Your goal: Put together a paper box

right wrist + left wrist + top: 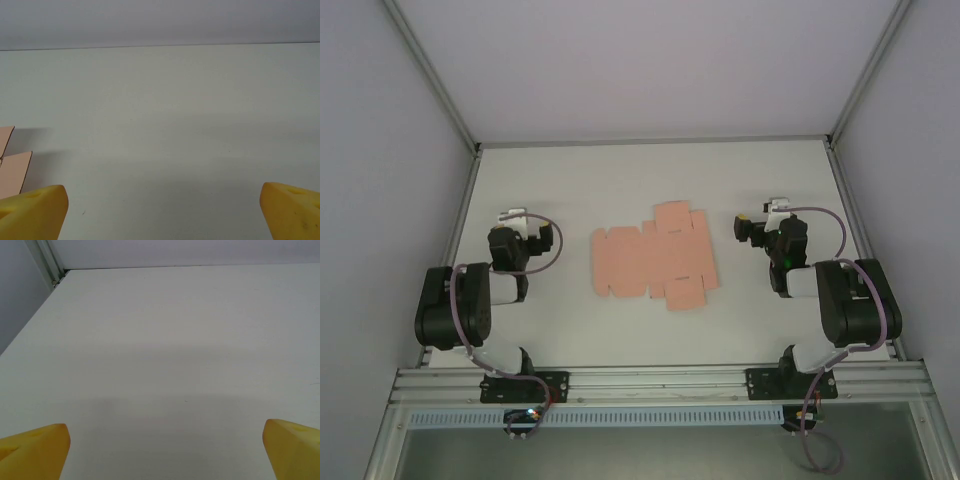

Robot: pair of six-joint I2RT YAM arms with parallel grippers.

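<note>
Now I am holding my left gripper (165, 452) and right gripper (164, 212) wide open, empty, flanking the flat paper box (655, 262).

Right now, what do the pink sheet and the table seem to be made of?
Pink sheet: thin card, matte; it lies flat with die-cut flaps and no glare. Table: probably a white laminate or painted board, smooth and matte; plain, with only soft shadows.
</note>
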